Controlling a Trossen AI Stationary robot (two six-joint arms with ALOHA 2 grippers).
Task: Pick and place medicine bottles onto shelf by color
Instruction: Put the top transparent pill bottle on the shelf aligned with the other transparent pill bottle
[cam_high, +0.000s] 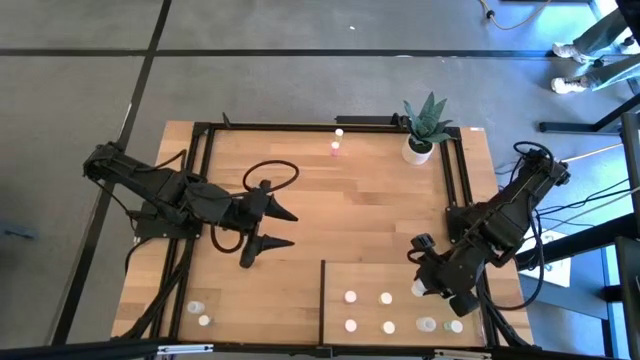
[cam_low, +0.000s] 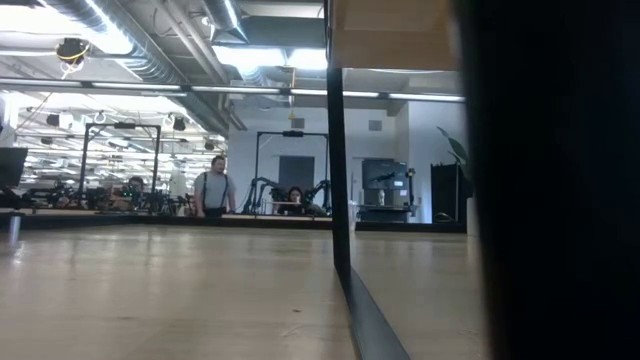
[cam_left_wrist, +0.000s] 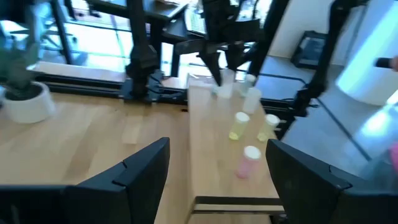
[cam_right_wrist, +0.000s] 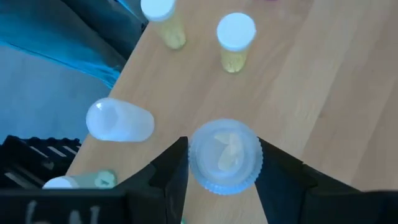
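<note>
While the right tool (cam_right_wrist: 221, 163) clamps one clear bottle (cam_right_wrist: 225, 155), six bottles dot the shelf (cam_high: 400, 278); left tool (cam_high: 290, 229) gapes.

The high view is evenly lit from overhead, and the arms cast only soft shadows on the tabletop (cam_high: 330, 210). In the low view, ceiling strip lights (cam_low: 270, 58) glare while a dark blurred mass blocks the right side. Both wrist views are soft, with bluish blown-out light beyond the table edge in the left one.

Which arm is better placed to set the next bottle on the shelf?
Right: the right gripper hangs over the shelf with a clear bottle between its fingers. The left gripper is open at mid-table, away from any bottle.
</note>
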